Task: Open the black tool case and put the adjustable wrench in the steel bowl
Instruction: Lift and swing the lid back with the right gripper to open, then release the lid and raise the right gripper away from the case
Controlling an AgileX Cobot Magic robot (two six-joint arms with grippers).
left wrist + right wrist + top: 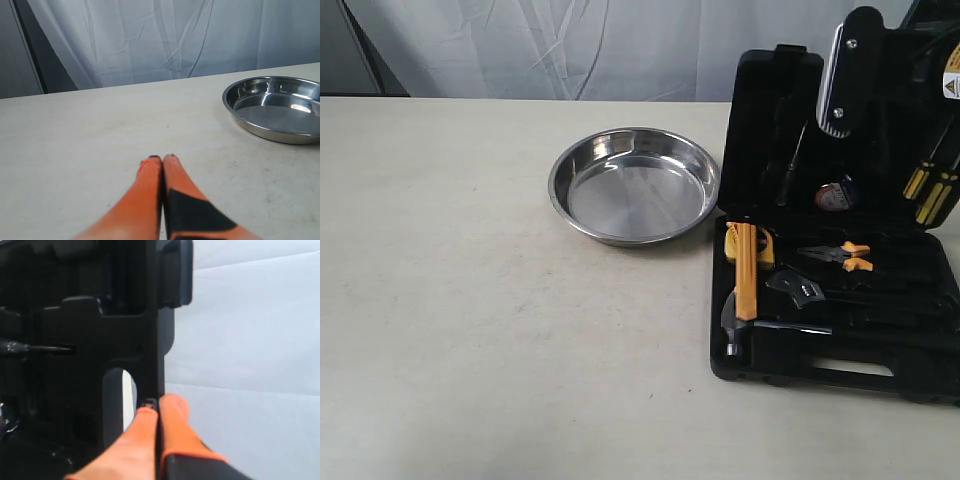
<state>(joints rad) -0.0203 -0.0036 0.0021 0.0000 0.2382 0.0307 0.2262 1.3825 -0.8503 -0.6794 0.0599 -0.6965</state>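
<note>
Exterior view: no brand can be read anywhere. A yellow warning sticker (952,85) on the right arm (860,60) is clipped by the frame edge, and its print is way too small to read. The black tool case (835,345) is seen open at the right side of the table (450,300), lid stood upright, its right end cut off. The adjustable wrench (798,289) is lying in the tray between the yellow-handled hammer (746,285) and the pliers (842,256). Its silver head shows, but the black handle is pretty much lost against the black tray. The steel bowl (633,185) is parked just left of the case, with a wide stretch of open table to its left and front.

Left wrist view: the left gripper (162,159) is shown with its orange fingers pressed together, well above the table and well apart from the bowl, which is cut by the frame edge.

Right wrist view: the right gripper (159,402) is seen with fingers together right at the lid's rim. Whether the rim is pinched can't be told, since the case is blurred and dark.
</note>
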